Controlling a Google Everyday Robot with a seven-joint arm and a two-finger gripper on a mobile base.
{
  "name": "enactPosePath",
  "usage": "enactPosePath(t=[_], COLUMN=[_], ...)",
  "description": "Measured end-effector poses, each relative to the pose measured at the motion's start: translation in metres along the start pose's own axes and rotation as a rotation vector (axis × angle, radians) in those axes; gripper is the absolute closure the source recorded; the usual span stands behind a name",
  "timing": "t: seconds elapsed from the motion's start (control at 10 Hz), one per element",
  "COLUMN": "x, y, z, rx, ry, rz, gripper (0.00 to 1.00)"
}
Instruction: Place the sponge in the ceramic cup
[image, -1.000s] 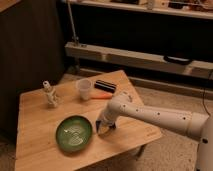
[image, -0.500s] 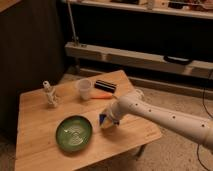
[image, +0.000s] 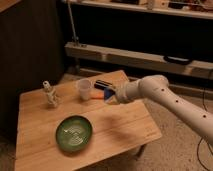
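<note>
We see the gripper (image: 112, 95) carrying the sponge (image: 108, 93) near the ceramic cup (image: 84, 89)

Its 2 fingers pinch the sponge above the wooden table (image: 125, 130). The cup stands just left of the gripper in our view, a black block (image: 102, 83) lies just behind it, and 1 green plate (image: 74, 133) sits well below-left.

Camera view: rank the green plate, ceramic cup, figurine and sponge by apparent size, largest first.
1. green plate, though it is also nearest the camera.
2. ceramic cup and figurine: they look alike, so not ranked.
3. sponge, held in the gripper beside the cup and partly hidden.
</note>
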Motion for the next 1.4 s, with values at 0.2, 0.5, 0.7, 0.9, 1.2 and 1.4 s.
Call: enactPosePath(t=[0.2,0.5,0.7,0.9,1.2,1.4], x=[0.038,0.110,0.145,0.146,0.132,0.128], y=[0.036,0.084,0.102,0.107,0.099,0.088], z=[-0.019,-0.010,0.021,0.044,0.069,0.087], rx=[-0.057,-0.087,-0.078,-0.064,-0.031,0.006], ry=[0.146,0.363,0.478,0.536,0.566,0.553], rz=[0.007,0.005,0.008,0.031,0.055,0.060], gripper=[1.00,1.00,1.00,1.00,1.00,1.00])
